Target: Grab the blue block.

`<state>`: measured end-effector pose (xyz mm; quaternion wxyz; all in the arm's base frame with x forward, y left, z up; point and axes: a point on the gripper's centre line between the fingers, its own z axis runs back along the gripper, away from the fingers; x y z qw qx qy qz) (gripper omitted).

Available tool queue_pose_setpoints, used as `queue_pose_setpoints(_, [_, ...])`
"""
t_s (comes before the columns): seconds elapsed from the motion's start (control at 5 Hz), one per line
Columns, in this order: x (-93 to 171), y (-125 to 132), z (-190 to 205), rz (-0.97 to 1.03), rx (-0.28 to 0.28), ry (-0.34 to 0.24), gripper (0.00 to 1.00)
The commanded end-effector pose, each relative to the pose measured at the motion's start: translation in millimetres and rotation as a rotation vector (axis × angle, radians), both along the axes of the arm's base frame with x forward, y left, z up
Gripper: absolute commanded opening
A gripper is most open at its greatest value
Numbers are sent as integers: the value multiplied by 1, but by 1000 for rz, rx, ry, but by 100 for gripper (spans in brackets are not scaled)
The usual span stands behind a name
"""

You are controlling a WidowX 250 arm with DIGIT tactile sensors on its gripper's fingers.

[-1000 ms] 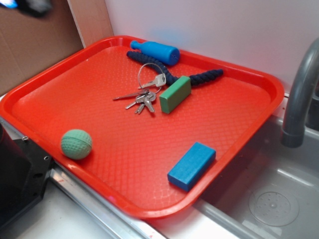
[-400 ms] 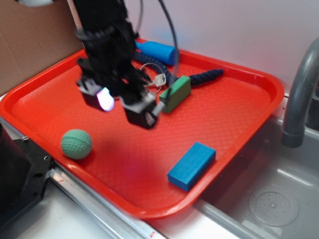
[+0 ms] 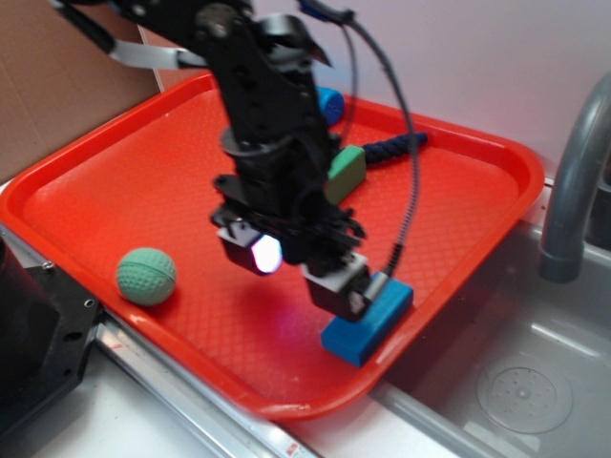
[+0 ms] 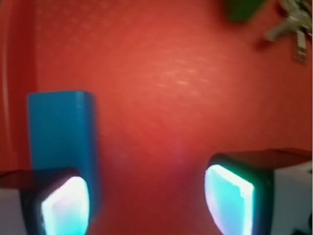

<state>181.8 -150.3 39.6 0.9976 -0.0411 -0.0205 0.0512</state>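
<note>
My black two-fingered gripper (image 4: 146, 196), jaws spread wide, hovers off-centre: the matte solid-blue rectangular block (image 4: 58, 137) lies under one finger, long axis parallel to my finger faces.

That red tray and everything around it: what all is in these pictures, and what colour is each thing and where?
Red plastic tray: one, red, on the counter beside the sink.
Plain solid-blue rectangular block: one, blue, near the tray's front right edge, partly under the gripper.
Green rectangular block: one, green, mid-tray towards the back, partly hidden by the arm.
Green dimpled ball: one, green, near the tray's front left edge.
Light-blue rounded bottle-shaped toy: one, light blue, back of the tray, mostly hidden.
Dark blue braided rope: one, dark blue, back of the tray.
Metal keys: one bunch, silver, beside the green block in the wrist view.
Grey faucet: one, grey, right of the tray over the sink.
Gripper: one, black, open, above the blue block.
</note>
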Motion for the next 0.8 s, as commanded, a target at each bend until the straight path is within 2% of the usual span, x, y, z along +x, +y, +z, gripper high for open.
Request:
queue_pose_setpoints(0.0, [26, -19, -2, 25, -49, -29, 100])
queue_pose_setpoints(0.4, [24, -33, -15, 1, -46, 9, 100])
queue_pose_setpoints(0.6, [9, -42, -18, -35, -21, 8, 100])
